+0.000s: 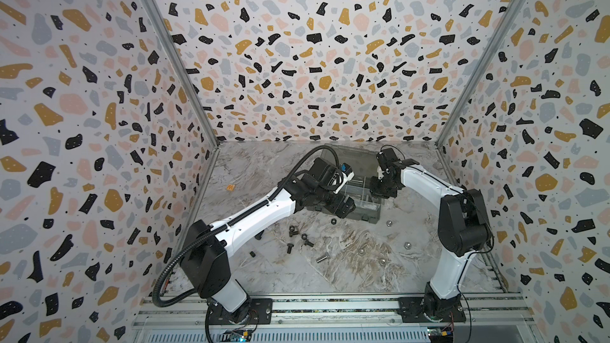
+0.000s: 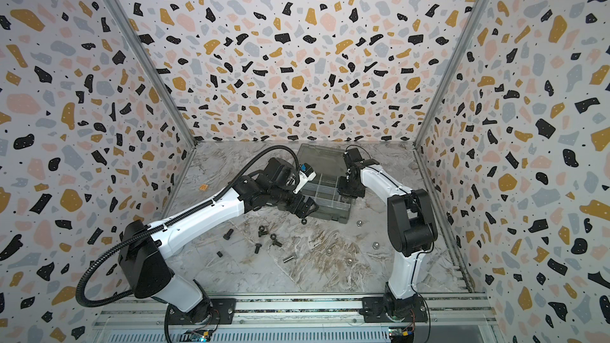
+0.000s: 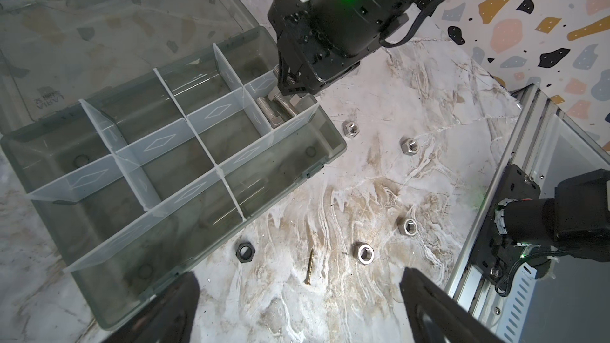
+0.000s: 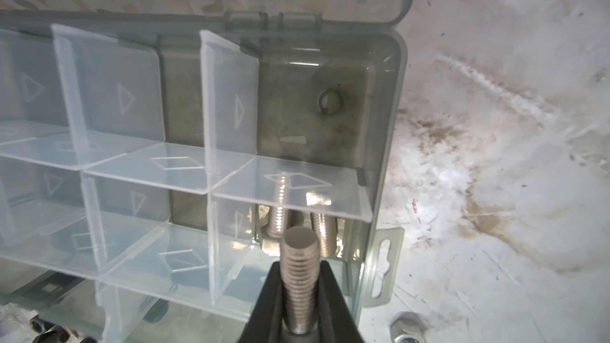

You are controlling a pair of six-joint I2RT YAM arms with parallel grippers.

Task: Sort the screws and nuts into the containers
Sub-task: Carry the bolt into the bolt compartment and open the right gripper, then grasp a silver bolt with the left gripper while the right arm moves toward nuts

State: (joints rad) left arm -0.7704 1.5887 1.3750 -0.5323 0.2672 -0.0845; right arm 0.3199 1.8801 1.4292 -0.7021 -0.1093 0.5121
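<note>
The right fingers [image 4: 264,308] are clenched on a silver bolt [image 4: 298,245]. They grip it by the threaded shank, so it points out ahead of them. They hang over the right-hand end of the grey box [image 1: 369,218], which sits in the lower middle of both top views with its lid [image 3: 115,28] folded flat behind. Directly under the bolt is the compartment [image 3: 280,120] where two more silver bolts [image 3: 266,111] already lie side by side. I judge this one is held there to be dropped in with its own kind. The other compartments look empty.

The left fingers [image 3: 178,305] are spread wide and grasp nothing. They hover by the box's near edge, probably keeping clear of the drop.

Loose on the desk [image 1: 346,272] are black screws [image 1: 289,248] below the box in the top views and silver nuts [image 3: 363,253] toward the lower right. A black nut [image 3: 245,252] lies just beside the box's front wall, with a thin brass screw [image 3: 310,267] near it. Most of the sorting looks undone.
</note>
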